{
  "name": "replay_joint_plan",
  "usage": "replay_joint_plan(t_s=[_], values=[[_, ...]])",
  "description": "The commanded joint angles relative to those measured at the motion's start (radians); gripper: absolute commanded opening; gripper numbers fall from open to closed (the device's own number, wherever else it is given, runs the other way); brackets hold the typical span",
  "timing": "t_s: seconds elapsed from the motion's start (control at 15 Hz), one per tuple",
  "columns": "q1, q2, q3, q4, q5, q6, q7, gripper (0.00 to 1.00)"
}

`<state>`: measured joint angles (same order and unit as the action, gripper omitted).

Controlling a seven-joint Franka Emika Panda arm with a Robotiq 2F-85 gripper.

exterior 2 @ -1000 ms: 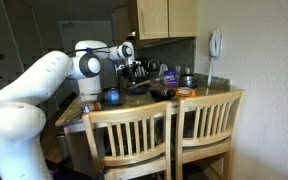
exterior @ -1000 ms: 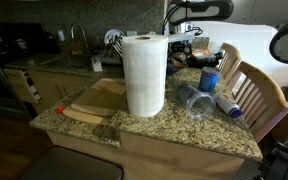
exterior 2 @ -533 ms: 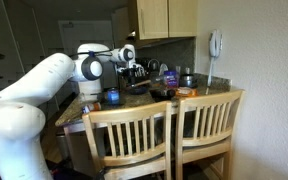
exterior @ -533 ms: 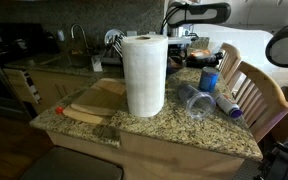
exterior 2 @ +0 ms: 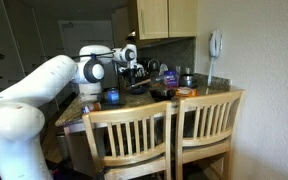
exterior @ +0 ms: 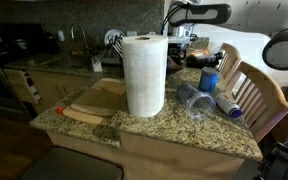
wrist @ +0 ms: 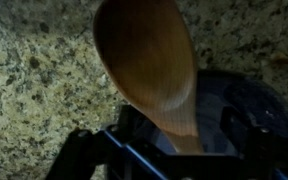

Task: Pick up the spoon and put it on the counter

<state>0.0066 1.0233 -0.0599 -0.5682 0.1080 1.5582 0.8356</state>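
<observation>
Gripper (wrist: 184, 148) fingers, still wide open, are just starting to close from either side on the handle of a wooden spoon (wrist: 149, 60), as far as the dim wrist view shows. The spoon's broad bowl is over the speckled granite counter (wrist: 34, 80), and the picture does not show whether it touches the stone. A dark round object (wrist: 239, 105) sits just beside the spoon's neck, too shadowed to name.

In an exterior view the white arm (exterior 2: 44, 85) reaches from the left to the far side of the counter (exterior 2: 199, 93), its gripper (exterior 2: 134, 68) low among cluttered items there; the spoon itself is too small to make out. Two wooden chairs (exterior 2: 174, 130) stand at the near edge.

In an exterior view a tall paper towel roll (exterior: 144, 75) stands upright in the middle of the counter (exterior: 174, 128), with a pale wooden cutting board (exterior: 99, 100) to its left and a clear plastic cup (exterior: 194, 100) lying on its side to its right.
</observation>
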Motion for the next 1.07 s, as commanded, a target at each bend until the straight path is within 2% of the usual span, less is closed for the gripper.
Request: replay_joint_plan(t_s=[0.0, 0.47, 1.0], values=[[-0.012, -0.008, 0.003, -0.005, 0.005, -0.029, -0.012, 0.6], [-0.015, -0.013, -0.004, -0.002, 0.001, -0.059, -0.001, 0.12], [-0.002, -0.041, -0.012, 0.003, -0.009, -0.044, 0.016, 0.1]])
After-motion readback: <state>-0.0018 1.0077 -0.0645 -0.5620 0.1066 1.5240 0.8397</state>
